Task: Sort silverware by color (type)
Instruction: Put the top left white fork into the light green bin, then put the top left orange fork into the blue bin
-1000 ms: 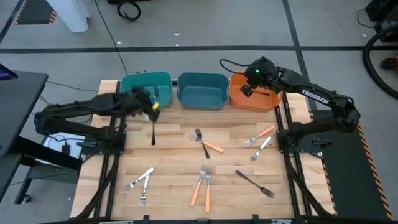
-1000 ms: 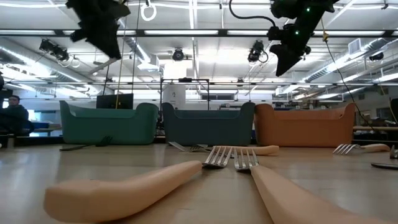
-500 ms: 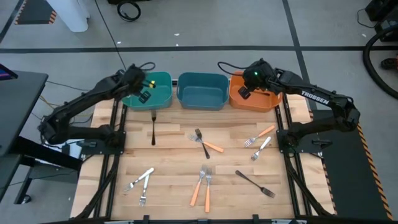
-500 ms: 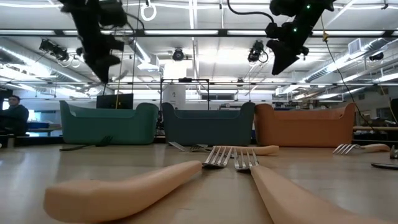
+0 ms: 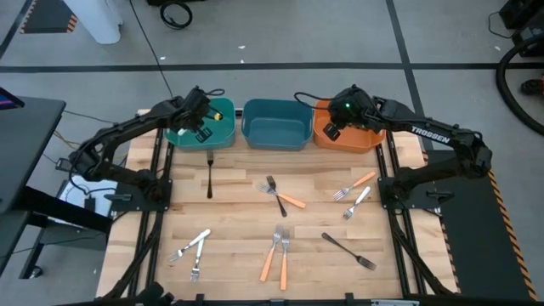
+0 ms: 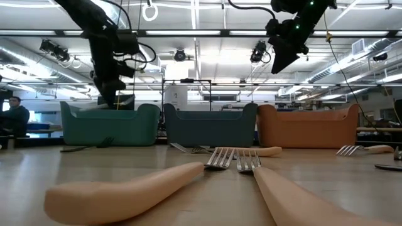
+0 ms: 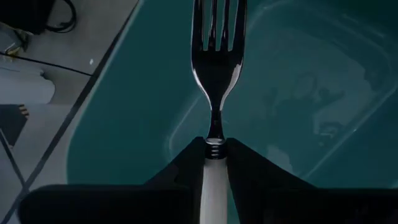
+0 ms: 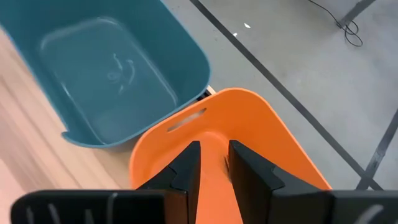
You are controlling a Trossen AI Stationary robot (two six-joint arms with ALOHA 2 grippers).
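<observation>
Wooden tabletop strewn with forks (image 5: 274, 252) lies below as the left gripper (image 5: 201, 130), pinching a white-handled fork (image 7: 214, 93) over the teal bin (image 5: 223, 134) at far left, looks ready to drop it there, while the right gripper (image 5: 331, 128), slightly parted and empty, hangs over the orange bin (image 5: 370, 138).

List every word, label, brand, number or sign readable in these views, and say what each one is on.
"TROSSEN": white letters on the right arm, read in the high view.
No other text is readable: none on the teal bin, blue bin, orange bin or the forks. Anything in the room behind, in the low view, is too small to read.
</observation>
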